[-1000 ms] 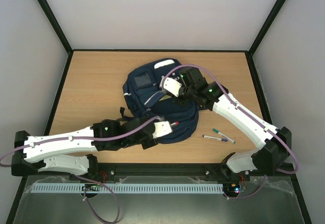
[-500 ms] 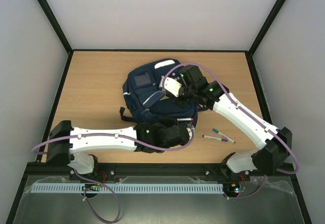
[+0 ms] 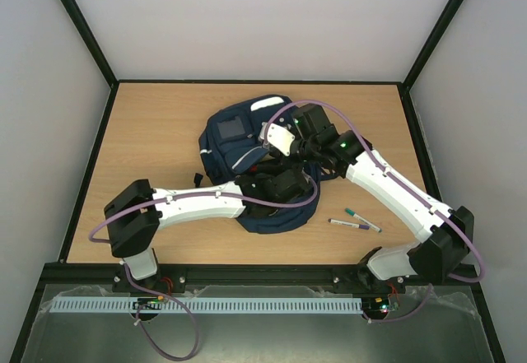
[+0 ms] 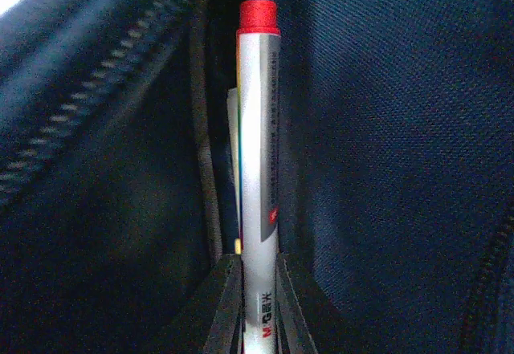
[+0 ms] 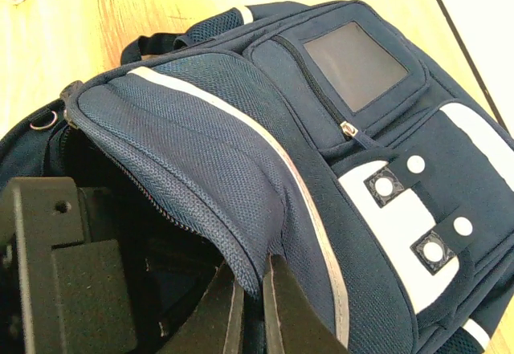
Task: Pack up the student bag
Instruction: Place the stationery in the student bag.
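Note:
The navy-blue student bag (image 3: 239, 137) lies in the middle of the table with its main opening held up. My right gripper (image 5: 253, 306) is shut on the edge of the bag's flap (image 5: 241, 209) and lifts it. My left gripper (image 4: 259, 306) is shut on a silver marker with a red cap (image 4: 257, 129) and is inside the bag's opening, with dark fabric and a zipper (image 4: 96, 89) around it. In the top view the left gripper (image 3: 284, 183) sits at the bag's mouth, below the right gripper (image 3: 276, 145).
Two pens, one green-capped (image 3: 362, 219) and one purple-capped (image 3: 347, 225), lie on the wooden table to the right of the bag. The left arm (image 3: 198, 205) stretches across the bag's near side. Dark frame rails edge the table.
My left arm has moved a short way from the bag's near edge, carrying the red-capped marker into the opening. The right gripper has kept its hold on the flap.

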Available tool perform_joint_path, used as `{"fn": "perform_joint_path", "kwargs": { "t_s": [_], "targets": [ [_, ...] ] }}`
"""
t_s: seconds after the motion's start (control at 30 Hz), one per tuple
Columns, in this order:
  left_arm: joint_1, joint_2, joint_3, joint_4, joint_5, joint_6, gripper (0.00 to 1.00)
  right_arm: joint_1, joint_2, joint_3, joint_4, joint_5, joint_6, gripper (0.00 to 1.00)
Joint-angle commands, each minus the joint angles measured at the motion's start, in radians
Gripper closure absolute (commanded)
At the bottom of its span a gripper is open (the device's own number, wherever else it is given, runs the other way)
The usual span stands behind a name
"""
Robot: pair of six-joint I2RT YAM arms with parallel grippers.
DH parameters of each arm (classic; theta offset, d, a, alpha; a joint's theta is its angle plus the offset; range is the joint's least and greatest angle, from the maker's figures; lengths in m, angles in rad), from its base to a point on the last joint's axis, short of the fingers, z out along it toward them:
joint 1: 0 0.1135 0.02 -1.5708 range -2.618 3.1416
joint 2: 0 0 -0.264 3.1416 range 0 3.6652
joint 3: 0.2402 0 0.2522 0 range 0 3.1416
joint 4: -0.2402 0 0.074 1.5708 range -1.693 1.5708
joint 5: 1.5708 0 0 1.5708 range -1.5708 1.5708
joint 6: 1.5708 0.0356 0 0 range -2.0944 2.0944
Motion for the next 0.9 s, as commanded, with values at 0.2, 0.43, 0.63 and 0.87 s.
{"fn": "perform_joint_path", "kwargs": {
  "t_s": [0.2,0.43,0.63,0.87],
  "targets": [
    [0.013,0.033,0.034,0.036,-0.093,-0.046,0.78,0.009,-0.034,0.058,0.075,-0.077,0.047,0.99],
    [-0.008,-0.018,0.023,0.034,-0.078,-0.105,0.67,0.009,-0.033,0.052,0.082,-0.071,0.052,0.99],
    [-0.107,-0.072,0.037,-0.025,-0.074,-0.239,0.67,0.008,-0.036,0.021,0.119,-0.021,0.072,0.99],
    [-0.31,-0.101,0.034,-0.237,-0.087,-0.519,0.66,0.007,-0.075,-0.085,0.178,-0.019,0.109,0.99]
  ]
}}
